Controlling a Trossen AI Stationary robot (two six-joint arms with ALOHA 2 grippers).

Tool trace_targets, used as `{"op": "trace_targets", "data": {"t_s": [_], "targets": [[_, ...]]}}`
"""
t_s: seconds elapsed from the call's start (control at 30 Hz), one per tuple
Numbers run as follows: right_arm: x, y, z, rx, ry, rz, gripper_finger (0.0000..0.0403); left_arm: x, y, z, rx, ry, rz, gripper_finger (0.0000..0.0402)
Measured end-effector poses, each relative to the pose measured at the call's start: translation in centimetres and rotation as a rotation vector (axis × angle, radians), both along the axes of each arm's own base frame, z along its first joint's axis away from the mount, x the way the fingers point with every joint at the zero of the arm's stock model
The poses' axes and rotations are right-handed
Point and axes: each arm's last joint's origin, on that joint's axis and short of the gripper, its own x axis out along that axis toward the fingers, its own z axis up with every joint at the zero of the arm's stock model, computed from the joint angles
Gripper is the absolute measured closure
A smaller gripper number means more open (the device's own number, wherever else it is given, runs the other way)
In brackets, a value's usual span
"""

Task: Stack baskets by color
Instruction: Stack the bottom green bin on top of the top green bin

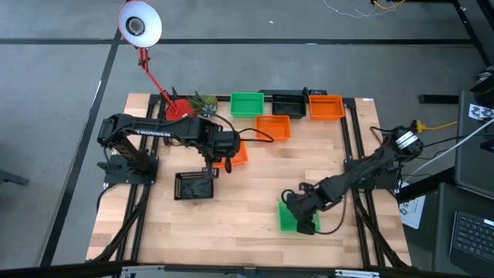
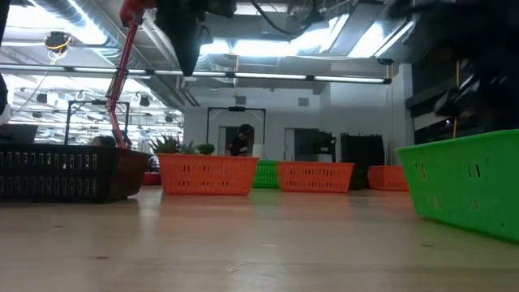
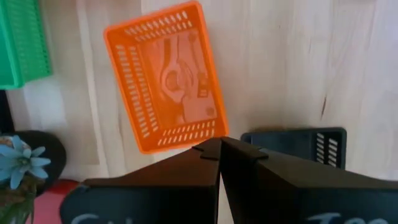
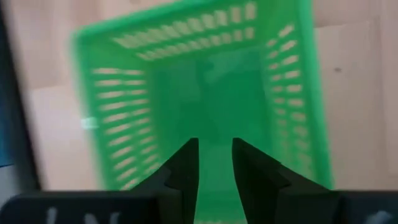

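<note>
Over the green basket (image 1: 292, 217) at five o'clock, the right gripper (image 4: 215, 163) has its jaws part open — basket on the table; the left gripper (image 3: 219, 149) is hovering, jaws closed, empty.

perforated plastic baskets (image 1: 247, 104), wooden table (image 1: 255, 208)

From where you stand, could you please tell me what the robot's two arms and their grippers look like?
Both arms are dark, jointed links on black frames at the table's sides. The left arm carries pale lettering; a black cable loops near its wrist. The right arm has a silvery round joint. The left gripper and right gripper each have two black angular fingers.
</note>
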Motion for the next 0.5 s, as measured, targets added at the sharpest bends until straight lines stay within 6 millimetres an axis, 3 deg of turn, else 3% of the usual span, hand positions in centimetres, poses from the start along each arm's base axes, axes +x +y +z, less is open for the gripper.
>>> {"op": "trace_targets", "data": {"t_s": [0.23, 0.5], "targets": [[2.6, -4.0, -2.4, -0.186, 0.009, 0.001, 0.0307, -0.2, 0.2, 0.0, 0.071, 0.024, 0.018, 0.0402], [5.6, -10.1, -2.0, -0.402, -0.149, -0.027, 0.0307, -0.3, 0.6, 0.0, 0.092, 0.027, 0.033, 0.0402]]}}
